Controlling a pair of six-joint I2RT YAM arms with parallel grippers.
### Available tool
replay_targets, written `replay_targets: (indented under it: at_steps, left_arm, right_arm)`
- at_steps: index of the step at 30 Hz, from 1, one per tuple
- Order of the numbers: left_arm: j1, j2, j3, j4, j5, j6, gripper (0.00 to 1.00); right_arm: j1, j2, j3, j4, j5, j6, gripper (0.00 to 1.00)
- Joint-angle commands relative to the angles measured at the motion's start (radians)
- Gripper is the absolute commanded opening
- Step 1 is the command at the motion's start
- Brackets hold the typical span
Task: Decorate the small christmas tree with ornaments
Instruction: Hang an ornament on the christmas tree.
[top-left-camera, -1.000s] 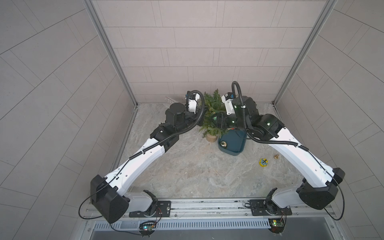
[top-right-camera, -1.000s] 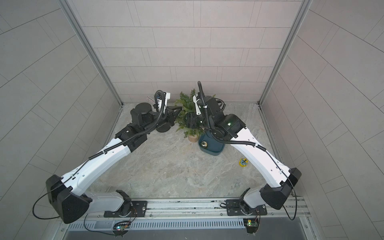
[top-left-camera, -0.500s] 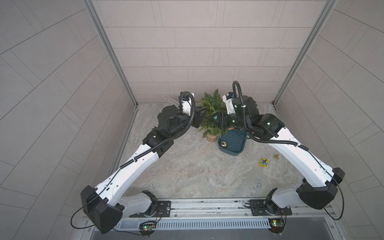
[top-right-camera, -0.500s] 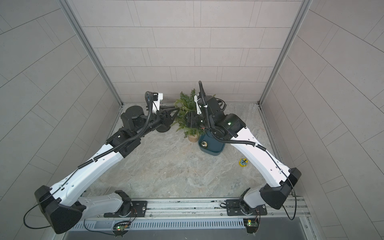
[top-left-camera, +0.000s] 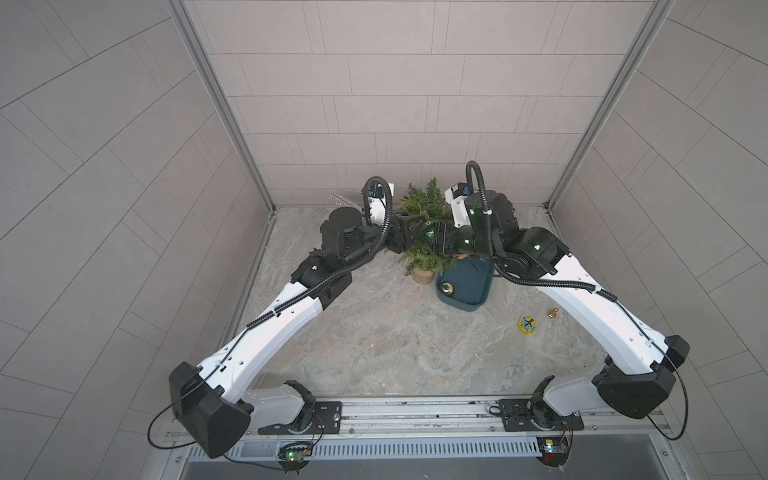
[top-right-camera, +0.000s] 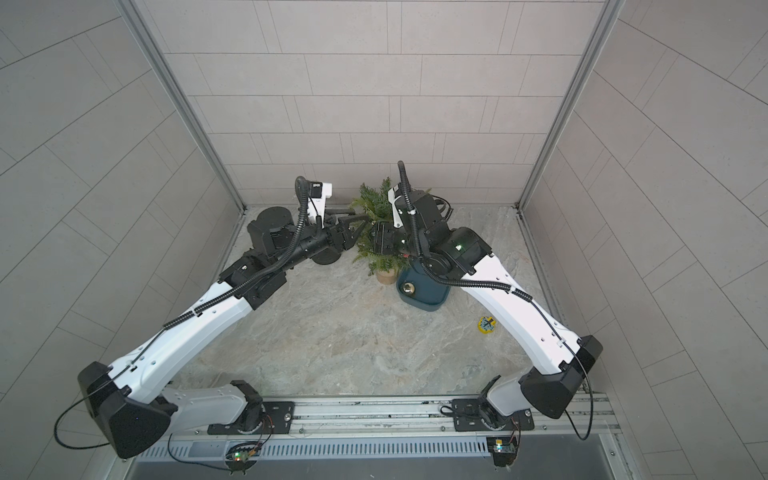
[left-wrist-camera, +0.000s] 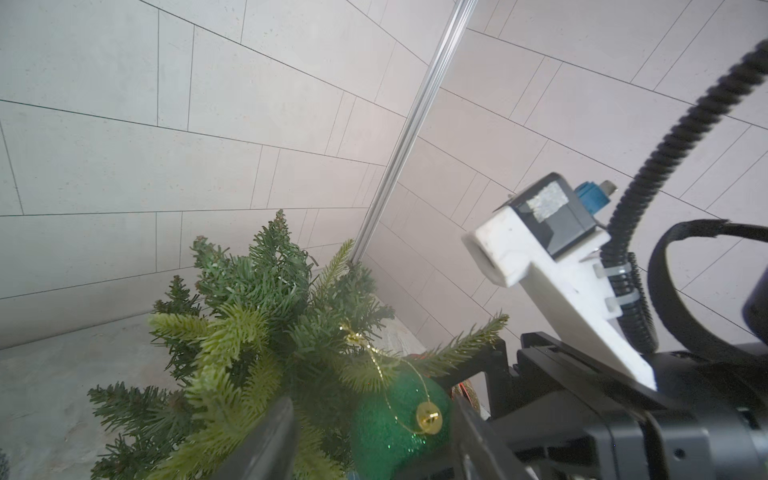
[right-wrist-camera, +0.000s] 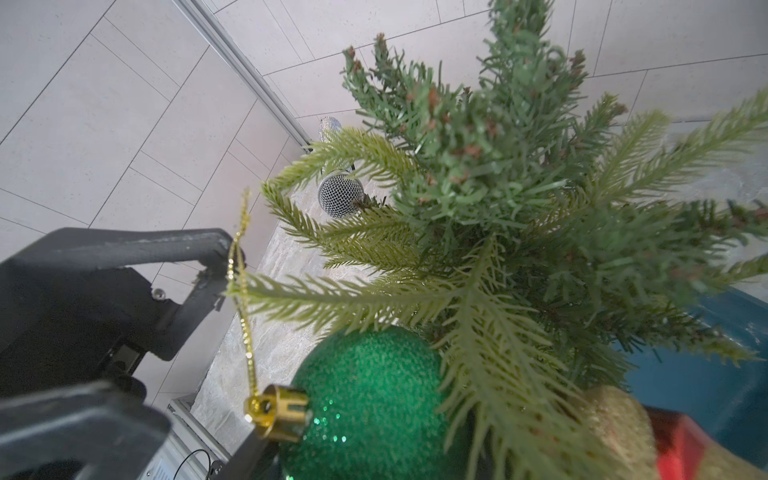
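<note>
The tree (top-left-camera: 426, 199) stands upright in its tan pot (top-left-camera: 423, 275) at 12 o'clock on the tabletop (top-left-camera: 374, 340), close to the back wall. In both top views the two arms meet at it. The left end effector (top-right-camera: 358, 227) is at its 9 o'clock side and the right end effector (top-left-camera: 431, 243) at its 3 o'clock side, low among the branches.

In the left wrist view the left fingers (left-wrist-camera: 270, 436) stand spread, pinching nothing, with the green bauble (left-wrist-camera: 390, 436) between them. Its gold cord (right-wrist-camera: 245, 332) runs from the cap up over the tip of a pale green branch, just beside one left fingertip. The right end effector is close by this bauble, but whether it is spread or clamped on it I cannot tell.

The red and gold bauble (right-wrist-camera: 673, 444) shows under the branches just beside the green one. The gold bauble (top-left-camera: 447, 287) lies in the dark blue tray (top-left-camera: 473, 297), just beside the pot at its 4 o'clock.

A yellow disc (top-left-camera: 527, 325) and a small bell (top-left-camera: 552, 312) lie at 3 o'clock on the tabletop, well apart from the tree. A microphone (right-wrist-camera: 340, 195) shows behind the branches
</note>
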Motion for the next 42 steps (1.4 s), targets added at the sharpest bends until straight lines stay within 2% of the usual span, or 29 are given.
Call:
replay_targets:
  at_steps: [1,9,19,24,32,38,40,42]
  left_arm:
    - [0.008,0.022,0.047,0.021,0.014,-0.009,0.63]
    - [0.008,0.064,0.076,0.015,-0.006,-0.002,0.63]
    - [0.008,0.084,0.091,0.01,-0.02,0.012,0.43]
    - [0.014,0.077,0.088,0.006,-0.02,0.019,0.43]
    - [0.015,0.083,0.087,0.022,0.009,0.009,0.21]
    - [0.014,0.091,0.095,0.028,0.022,0.002,0.17]
    - [0.015,0.095,0.096,0.03,0.029,-0.001,0.09]
    - [0.015,0.095,0.096,0.033,0.03,-0.005,0.08]
  right_arm:
    - [-0.001,-0.014,-0.009,0.019,-0.001,0.013,0.57]
    - [-0.003,-0.019,-0.02,0.023,-0.006,0.014,0.57]
    - [-0.002,-0.031,-0.035,0.033,-0.01,0.015,0.57]
    - [-0.002,-0.034,-0.039,0.034,-0.012,0.016,0.57]
    - [-0.003,-0.039,-0.044,0.044,-0.021,0.02,0.6]
    - [-0.003,-0.053,-0.053,0.043,-0.021,0.021,0.67]
    - [-0.004,-0.057,-0.056,0.044,-0.017,0.02,0.68]
    - [-0.004,-0.062,-0.056,0.043,-0.02,0.02,0.69]
